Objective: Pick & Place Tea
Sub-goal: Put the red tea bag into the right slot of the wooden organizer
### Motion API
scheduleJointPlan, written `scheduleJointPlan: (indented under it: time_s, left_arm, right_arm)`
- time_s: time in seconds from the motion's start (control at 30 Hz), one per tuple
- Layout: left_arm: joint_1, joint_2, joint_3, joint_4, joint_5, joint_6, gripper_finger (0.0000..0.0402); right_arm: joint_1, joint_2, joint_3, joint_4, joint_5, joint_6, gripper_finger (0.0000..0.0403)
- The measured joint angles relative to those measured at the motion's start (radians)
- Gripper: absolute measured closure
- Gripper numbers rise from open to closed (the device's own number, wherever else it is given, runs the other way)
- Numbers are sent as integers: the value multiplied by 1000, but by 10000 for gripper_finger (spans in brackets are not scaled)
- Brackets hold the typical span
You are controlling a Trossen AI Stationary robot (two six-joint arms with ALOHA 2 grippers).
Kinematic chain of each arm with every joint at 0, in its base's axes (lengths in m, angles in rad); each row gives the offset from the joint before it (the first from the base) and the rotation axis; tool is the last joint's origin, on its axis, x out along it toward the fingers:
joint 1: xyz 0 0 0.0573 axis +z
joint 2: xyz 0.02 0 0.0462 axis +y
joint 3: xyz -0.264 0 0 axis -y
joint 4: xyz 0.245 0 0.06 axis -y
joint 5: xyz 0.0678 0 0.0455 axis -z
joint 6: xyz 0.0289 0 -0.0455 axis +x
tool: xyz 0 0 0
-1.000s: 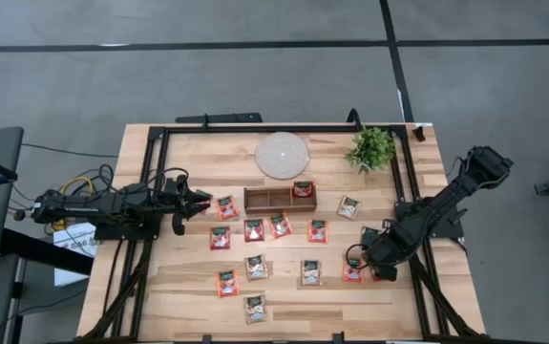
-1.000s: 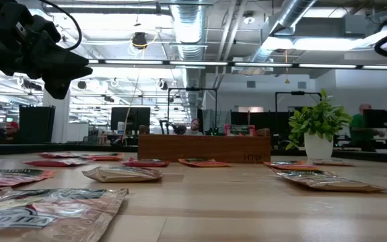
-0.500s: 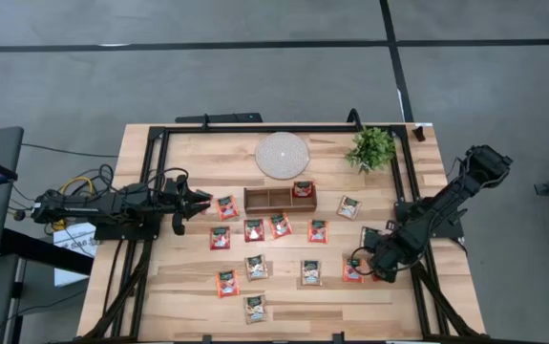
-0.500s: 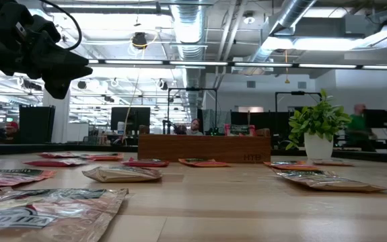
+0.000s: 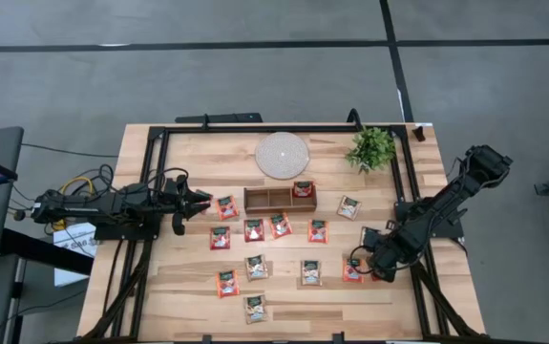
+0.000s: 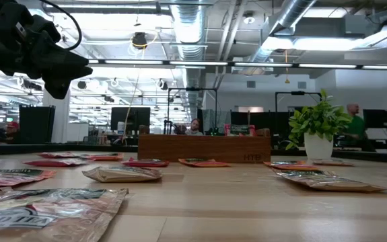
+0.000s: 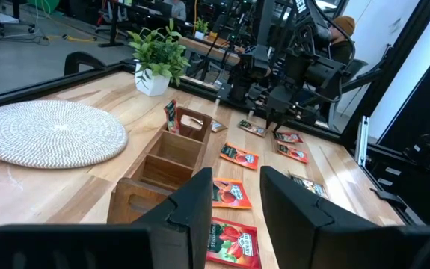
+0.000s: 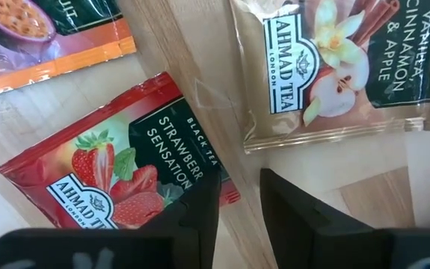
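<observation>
Progress looked early. One red sachet (image 5: 302,189) stood in the right-hand compartment of the three-compartment wooden tray (image 5: 264,199); its other two compartments showed bare. From the left wrist view that same sachet leaned upright against the compartment wall.

The remaining tea sachets lay flat, scattered over the wooden table (image 5: 188,306) in front of and beside the tray: a red one (image 5: 225,207) just left of the tray, a row of red ones below it, a tan one (image 5: 349,207) to the tray's right, and more, tan and red, nearer the front edge. By count about a dozen were still loose, so most of the job remained.

The right gripper (image 5: 387,254) was low over the front-right part of the table, directly above a red sachet there. Its wrist view showed the two fingers (image 8: 197,217) parted, nothing between them but bare tabletop, straddling the corner edge of a strawberry black tea sachet (image 8: 117,179); a vanilla-and-cinnamon sachet (image 8: 334,67) lay just beside it, not touching. Judgement: this arm was lining up a pick of the strawberry sachet, not yet gripping.

The left gripper (image 5: 200,202) hung level at the table's left, pointing toward the tray, close to the red sachet beside it. Its fingers (image 7: 200,205) stood apart and empty.

A round woven white mat (image 5: 282,154) and a small potted plant (image 5: 371,147) sat behind the tray, not involved.
</observation>
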Motion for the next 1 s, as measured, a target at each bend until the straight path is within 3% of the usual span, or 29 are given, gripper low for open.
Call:
scheduleJointPlan:
  time_s: [0.5,1.0]
  left_arm:
    - [0,0,0,0,0,51,296]
    - [0,0,0,0,0,51,296]
  right_arm:
    - [-32,1,-3,8,-89,-1,399]
    - [-33,3,-4,-3,-113,104,403]
